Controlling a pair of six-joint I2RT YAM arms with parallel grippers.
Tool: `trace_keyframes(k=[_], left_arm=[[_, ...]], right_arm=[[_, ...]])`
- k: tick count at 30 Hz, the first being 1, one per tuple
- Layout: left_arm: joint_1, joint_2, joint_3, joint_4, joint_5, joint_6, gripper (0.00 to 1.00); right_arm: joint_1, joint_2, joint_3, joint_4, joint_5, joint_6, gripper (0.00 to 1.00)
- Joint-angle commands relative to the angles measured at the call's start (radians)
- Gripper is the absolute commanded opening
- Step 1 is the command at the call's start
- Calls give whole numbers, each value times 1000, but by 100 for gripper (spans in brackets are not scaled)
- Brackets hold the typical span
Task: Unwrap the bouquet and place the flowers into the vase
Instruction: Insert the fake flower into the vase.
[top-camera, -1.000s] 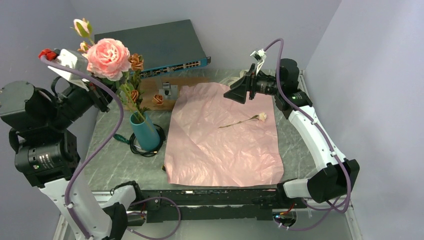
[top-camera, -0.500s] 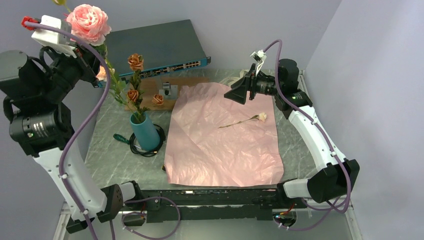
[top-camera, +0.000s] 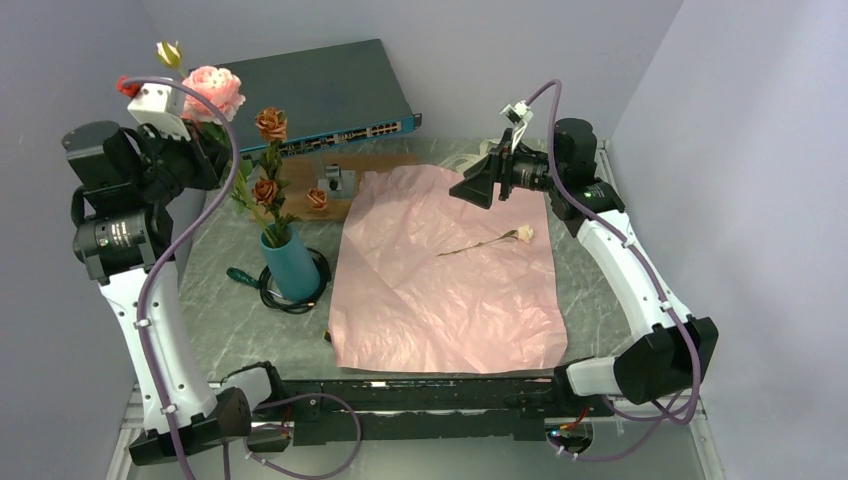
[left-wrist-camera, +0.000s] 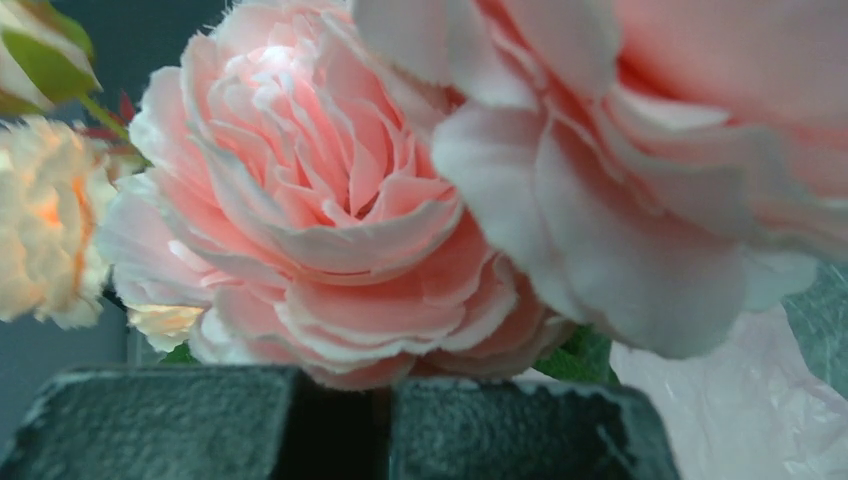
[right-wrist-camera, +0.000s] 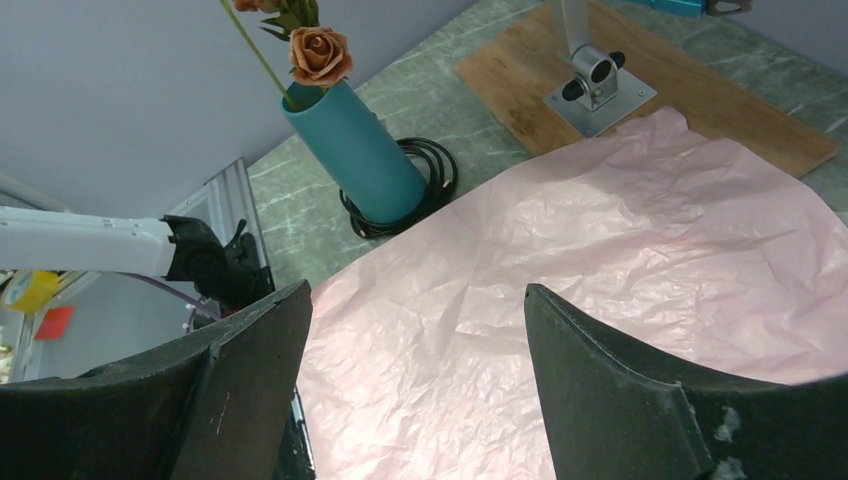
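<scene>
Legible text: none that we can read.

1. Black motor housing, left side of the overhead view. It carries a line of small white print, too small for us to make out.
2. Black rail along the near edge. It has a row of tiny white markings, which we find unreadable.
3. Flat switch box at the back. There are pale marks beside its ports, and we cannot resolve them into characters.

1 blue network switch behind a wooden board bearing perhaps a metal clamp.
</scene>
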Motion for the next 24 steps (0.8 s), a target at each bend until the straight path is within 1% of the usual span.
trace_keyframes(k=[1,3,7,10,14,15,18,19,22,24], left_arm=[[6,-60,-110,120,9,-52,0],[6,-85,-182,152,29,-63,0],[6,-111,-262,157,39,-69,1],[6,-111,-297,136,3,-76,10],[5,-105,-310,103,-21,-79,28],[5,-103,-306,89,-15,-76,35],[6,-99,-283,24,8,-64,61],[6,-100,-274,-2,7,-63,68],[6,-110,-250,-88,-13,-59,81],[6,-122,-234,-136,-30,-59,87]], right_arm=[[-4,11,39,17,3,-22,81],[-4,16,40,11,5,-27,81],[-5,17,32,-1,10,-41,81],[-7,12,29,-20,29,-59,81],[-13,18,31,-84,56,-110,81],[-17,24,37,-106,59,-122,81],[-33,42,54,-160,71,-154,80],[-41,47,56,-172,73,-157,80],[-69,56,49,-189,71,-157,80],[-87,60,40,-196,72,-160,79]])
